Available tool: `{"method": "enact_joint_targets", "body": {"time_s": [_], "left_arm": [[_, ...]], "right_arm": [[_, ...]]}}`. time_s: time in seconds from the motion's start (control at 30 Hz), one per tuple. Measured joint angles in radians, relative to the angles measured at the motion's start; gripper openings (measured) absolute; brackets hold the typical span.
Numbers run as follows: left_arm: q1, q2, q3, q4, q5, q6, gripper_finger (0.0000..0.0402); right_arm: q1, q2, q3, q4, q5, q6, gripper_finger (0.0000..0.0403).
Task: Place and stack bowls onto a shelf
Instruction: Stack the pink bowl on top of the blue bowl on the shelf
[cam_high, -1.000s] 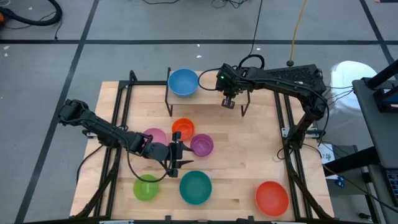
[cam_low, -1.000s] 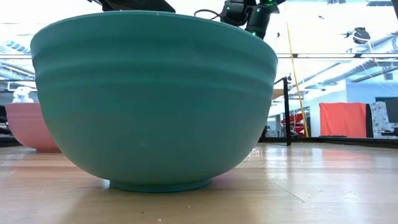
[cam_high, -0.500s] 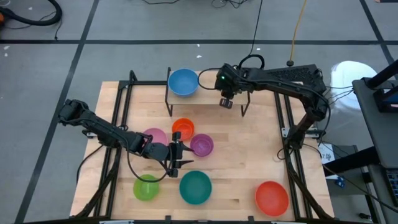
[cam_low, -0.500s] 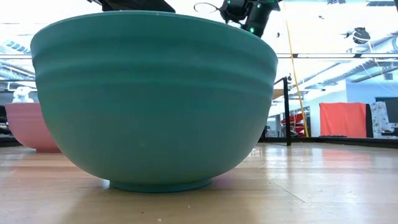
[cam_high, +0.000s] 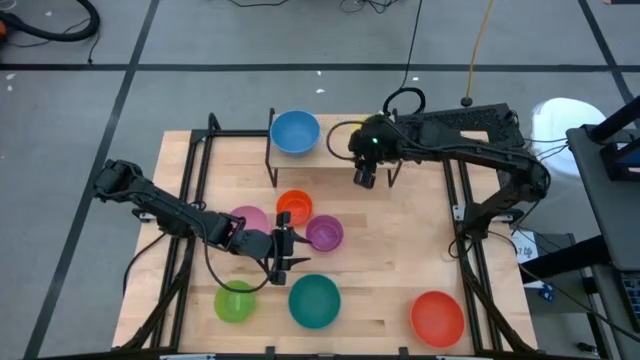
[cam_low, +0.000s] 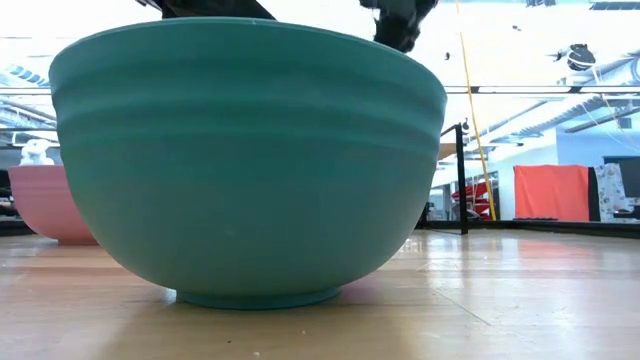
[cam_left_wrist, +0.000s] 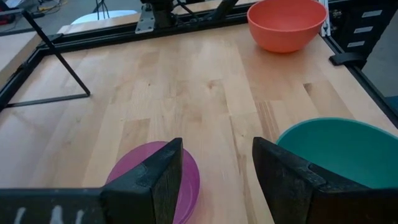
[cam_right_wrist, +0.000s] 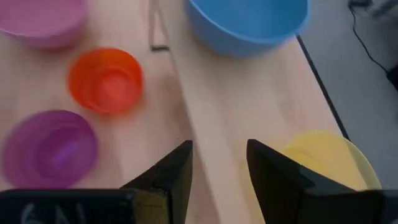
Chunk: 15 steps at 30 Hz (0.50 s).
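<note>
A blue bowl (cam_high: 295, 132) stands on the left end of the shelf (cam_high: 330, 155). A yellow bowl (cam_right_wrist: 329, 163) stands on the shelf's board (cam_right_wrist: 249, 99) farther right, hidden under my right arm in the high view. My right gripper (cam_high: 365, 178) (cam_right_wrist: 217, 180) hovers open above the shelf's near edge, holding nothing. On the table stand the pink (cam_high: 247, 222), orange (cam_high: 294, 207), purple (cam_high: 324, 232), green (cam_high: 235, 301), teal (cam_high: 315, 301) and red (cam_high: 438, 318) bowls. My left gripper (cam_high: 290, 250) (cam_left_wrist: 217, 180) waits open and empty between the purple bowl (cam_left_wrist: 155, 183) and the teal bowl (cam_left_wrist: 342, 149).
Black frame rails (cam_high: 195, 200) run along the table's left and right sides. The shelf's thin black legs (cam_high: 272, 160) stand on the table. In the low view the teal bowl (cam_low: 250, 160) fills most of the picture. Bare wood lies between the purple and red bowls (cam_high: 390, 260).
My right gripper has risen and drawn back from over the shelf toward the table's near edge, and its wrist has swung a little to the right. The bowls have stayed where they were.
</note>
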Motion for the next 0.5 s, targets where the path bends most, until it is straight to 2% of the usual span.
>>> {"method": "enact_joint_targets", "body": {"time_s": [0.23,0.37,0.5], "left_arm": [[0.0,0.0,0.0,-0.039,0.0,-0.003,0.02],[0.0,0.0,0.0,-0.102,0.0,-0.027,0.02],[0.0,0.0,0.0,-0.181,0.0,-0.076,0.02]], "right_arm": [[0.147,-0.055,-0.037,0.03,0.0,0.062,0.0142],[0.227,-0.096,-0.129,0.109,0.001,0.095,0.0142],[0.297,-0.151,-0.274,0.265,0.005,0.094,0.0142]]}}
